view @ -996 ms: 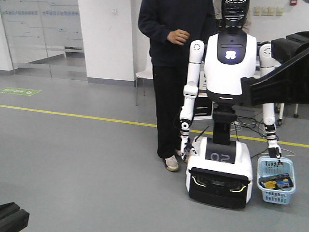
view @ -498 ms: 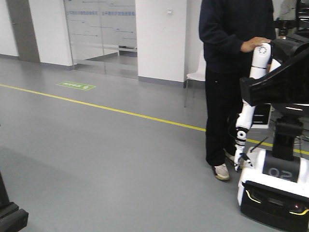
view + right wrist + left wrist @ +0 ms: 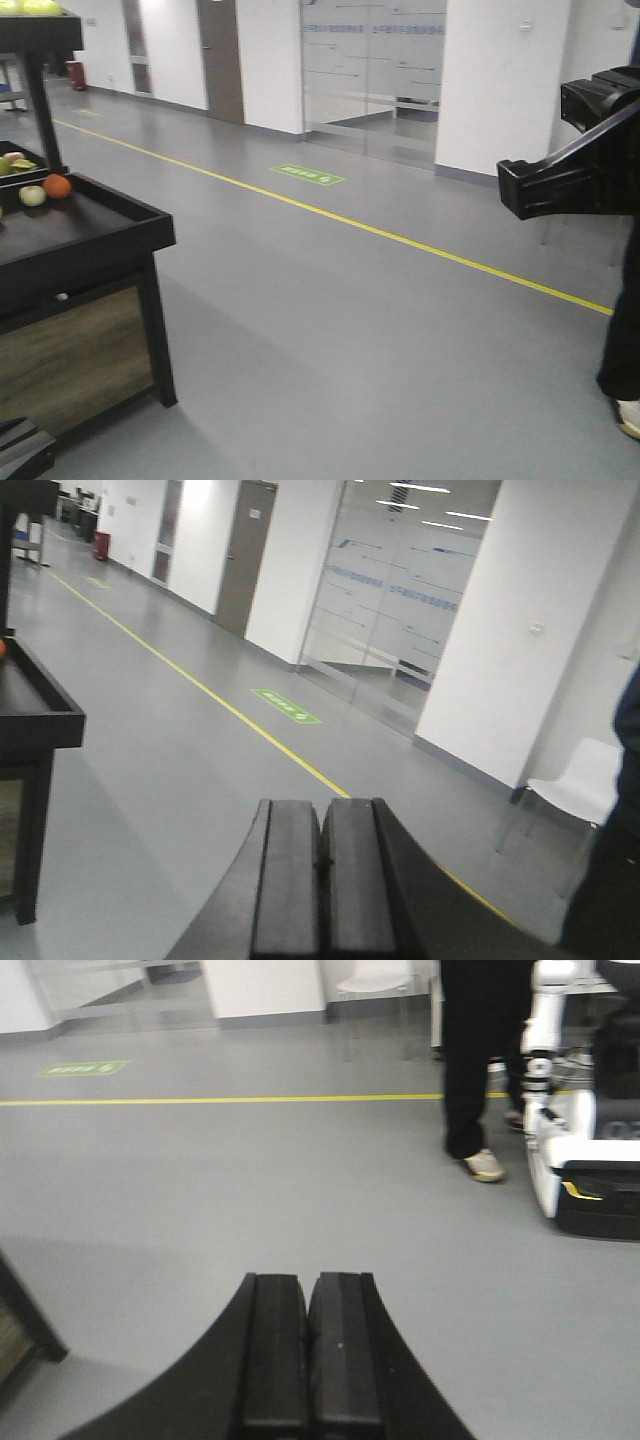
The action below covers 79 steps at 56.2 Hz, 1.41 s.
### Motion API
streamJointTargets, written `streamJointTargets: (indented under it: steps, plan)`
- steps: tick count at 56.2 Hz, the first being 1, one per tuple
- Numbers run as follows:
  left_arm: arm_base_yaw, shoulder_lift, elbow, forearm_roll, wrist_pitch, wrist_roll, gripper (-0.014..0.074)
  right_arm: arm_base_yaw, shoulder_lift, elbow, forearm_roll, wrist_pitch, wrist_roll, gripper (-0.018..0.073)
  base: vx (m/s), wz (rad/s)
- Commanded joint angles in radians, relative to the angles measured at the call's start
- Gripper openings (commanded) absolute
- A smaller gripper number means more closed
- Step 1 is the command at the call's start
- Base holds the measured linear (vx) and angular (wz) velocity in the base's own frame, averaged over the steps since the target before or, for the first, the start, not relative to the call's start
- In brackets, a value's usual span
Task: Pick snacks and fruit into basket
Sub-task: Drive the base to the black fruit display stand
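Clenching empty, matte-black left claw (image 3: 308,1345) and right claw (image 3: 322,875) hang over smooth grey floor (image 3: 200,1190).

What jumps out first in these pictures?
A black stand at the left of the front view, with an orange on it, and the yellow line crossing the grey floor. Each wrist view shows a shut gripper at the bottom: the left gripper, the right gripper. A white robot stands at right in the left wrist view.

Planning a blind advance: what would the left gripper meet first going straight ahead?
Probably nothing near: the shut left gripper faces bare floor; the person and white robot stand off to its right.
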Motion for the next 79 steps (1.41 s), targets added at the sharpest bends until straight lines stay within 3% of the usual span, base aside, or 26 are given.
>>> streamJointTargets:
  steps: [1,43,79]
  plan:
    - [-0.005,0.0,-0.029,-0.004,-0.08,-0.006,-0.0006,-0.005,-0.014,-0.03,-0.073,-0.03,-0.005,-0.0007,0.19,0.67]
    - [-0.005,0.0,-0.029,-0.004,-0.08,-0.006,-0.0006,-0.005,-0.014,-0.03,-0.073,-0.03,-0.005,-0.0007,0.22,0.58]
    - [-0.005,0.0,-0.029,-0.004,-0.08,-0.006,-0.0006,-0.005,-0.014,-0.03,-0.073,-0.03,-0.007,-0.0007,0.26,0.28]
